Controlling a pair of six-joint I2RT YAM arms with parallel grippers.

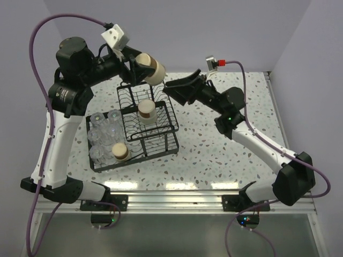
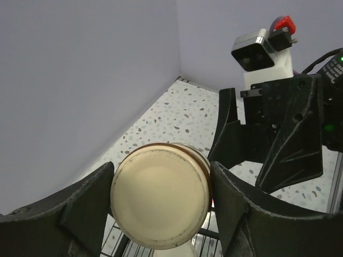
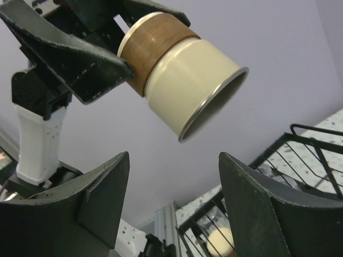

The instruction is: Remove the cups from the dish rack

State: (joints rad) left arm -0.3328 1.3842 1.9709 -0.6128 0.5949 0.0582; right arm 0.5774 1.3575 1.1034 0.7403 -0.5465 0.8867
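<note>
Black wire forms the dish rack (image 1: 161,149), which stands on the pale speckled desk (image 1: 230,155) ahead of the left arm's base. Its large basket (image 1: 92,160) is the nearer part. Inside it, the clear cups (image 1: 101,135) crowd the left half, transparent and glinting, packed against one another. Just beside them, at the basket's near side, just left of its middle, stands the basket cup (image 1: 120,152), which shows a cream disc on top with a brown band under it. Behind the basket is the smaller slotted tier (image 1: 161,126). The tier cup (image 1: 146,111) sits in it, cream on top, then a brown band, then a pale body.

Farther back, in the air by the rack's far edge, is the held cup (image 3: 185,80). The left end effector (image 2: 161,182) is clamped on its base end, with black fingers (image 2: 75,214) pressed on either side. The cup lies tilted on its side. It has a flat cream base toward the left wrist, a brown band, a tan-beige wall and a thin grey rim. Its shadowed greyish inside opens toward the right arm. The right end effector (image 3: 174,155) hangs just short of that mouth, its fingers spread wide apart and touching nothing. Behind both stands the plain lilac wall (image 2: 80,80).
</note>
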